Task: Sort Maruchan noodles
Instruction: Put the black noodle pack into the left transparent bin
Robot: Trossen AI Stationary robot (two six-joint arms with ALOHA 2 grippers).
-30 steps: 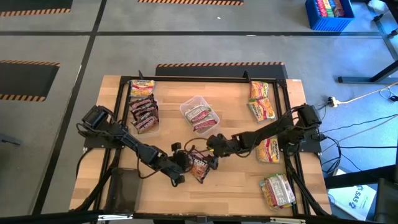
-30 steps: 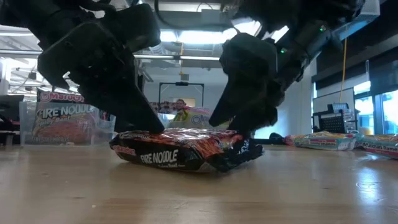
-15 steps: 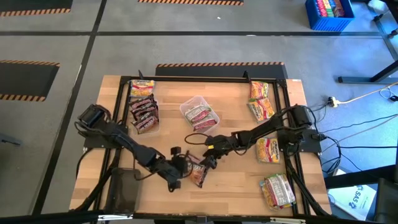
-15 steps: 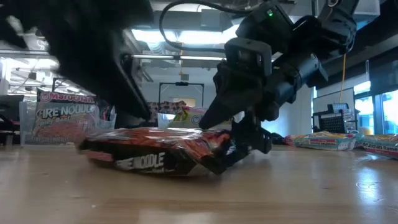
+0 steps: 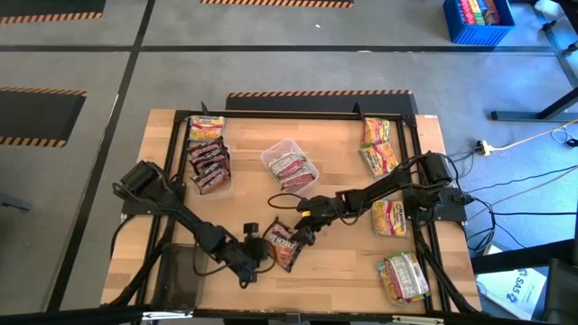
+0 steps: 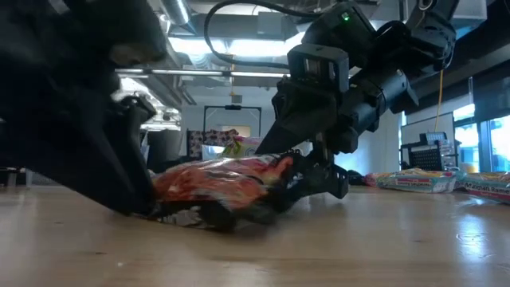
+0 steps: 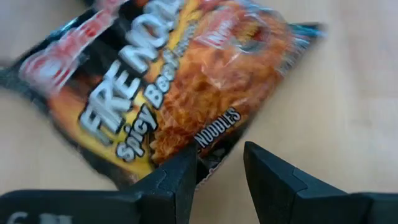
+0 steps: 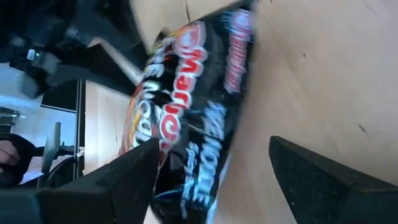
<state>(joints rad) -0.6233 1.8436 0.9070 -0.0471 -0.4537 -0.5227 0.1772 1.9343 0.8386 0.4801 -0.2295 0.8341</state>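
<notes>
Wooden counter (image 5: 343,271) inside a black frame, grey floor with hazard striping around it; sorted groups of Maruchan packets lie along the far-left, far-right and near-right edges, and a clear tray (image 5: 290,165) holds more near the middle.

We find the work centred on one dark Fire Noodle packet (image 5: 283,246) at near-centre. The left gripper (image 7: 219,169) has its fingers part open at the packet's bottom seam; the low view shows that end down on the counter. The right gripper (image 8: 214,167) stands spread and released, one finger either side of the packet's other end, holding nothing.

In our judgement the step is to carry this packet to the matching dark packets (image 5: 209,164) at far left. We advise closing the left fingers on the seam, lifting clear before travelling, and drawing the right gripper away first so the crinkly film does not snag.

We cannot tell how close the seam sits to the left fingers. The left arm blocks much of the low view.
</notes>
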